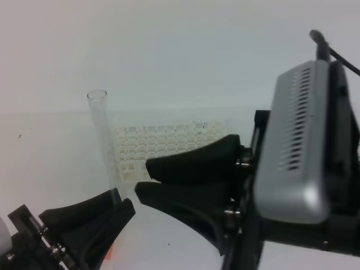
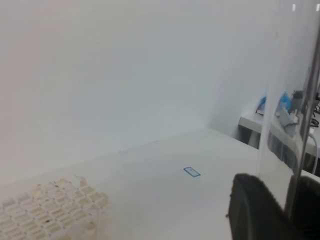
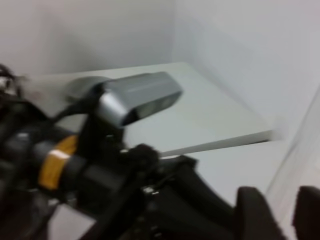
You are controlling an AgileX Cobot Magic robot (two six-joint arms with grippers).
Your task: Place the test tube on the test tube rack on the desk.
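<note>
The test tube point(image 1: 101, 140) stands nearly upright, its open mouth at the top, above the desk point(image 1: 50, 163). My left gripper point(image 1: 119, 201) at the lower left is shut on the tube's bottom end. In the left wrist view the clear test tube point(image 2: 282, 125) rises between the dark fingers point(image 2: 250, 210). Behind the tube, the white test tube rack point(image 1: 169, 143) rests on the desk, and it also shows as the rack point(image 2: 50, 210) at the lower left. My right gripper point(image 1: 143, 179) hangs just right of the tube's base, jaws apart with nothing in them; its fingertips point(image 3: 255, 215) are blurred.
The right arm's silver wrist camera point(image 1: 298, 140) fills the right side of the high view. The left arm and its camera point(image 3: 135, 97) crowd the right wrist view. A small blue-edged label point(image 2: 191, 172) lies on the desk, which ends at a white wall.
</note>
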